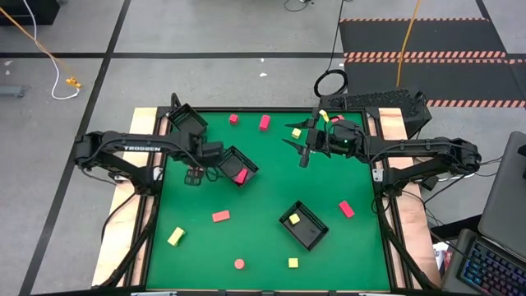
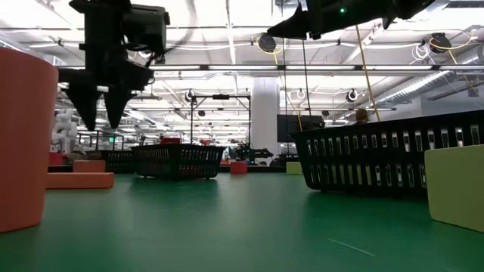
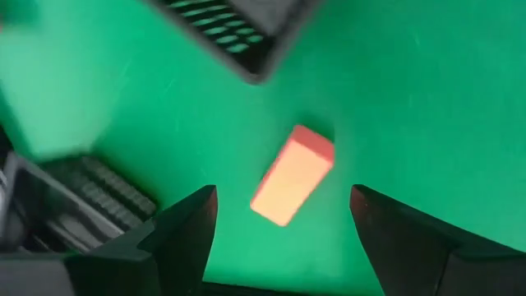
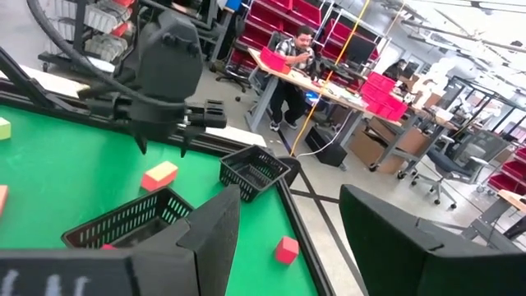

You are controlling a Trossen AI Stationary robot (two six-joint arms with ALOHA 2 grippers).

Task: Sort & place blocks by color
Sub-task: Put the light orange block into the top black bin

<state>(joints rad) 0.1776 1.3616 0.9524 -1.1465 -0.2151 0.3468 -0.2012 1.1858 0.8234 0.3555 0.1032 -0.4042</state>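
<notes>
My left gripper [image 1: 195,176] hangs open above the green mat, fingers pointing down, beside a black tray [image 1: 238,164] that holds a red block [image 1: 241,175]. In the left wrist view, the open left gripper [image 3: 283,197] is over a red bar block [image 3: 292,174] that lies flat on the mat, untouched. My right gripper [image 1: 297,141] is open and held level above the far middle of the mat, near a yellow block [image 1: 296,132]. Its open fingers also show in the right wrist view [image 4: 289,196]. Other red and yellow blocks lie scattered on the mat, among them a red bar [image 1: 221,216].
A second tray [image 1: 187,119] sits at the far left corner. A third tray [image 1: 303,224], near right of centre, holds a yellow block [image 1: 293,219]. Loose blocks lie near the far edge [image 1: 265,122], on the right [image 1: 346,209] and along the near edge [image 1: 239,264]. A person sits beyond the table [image 4: 296,49].
</notes>
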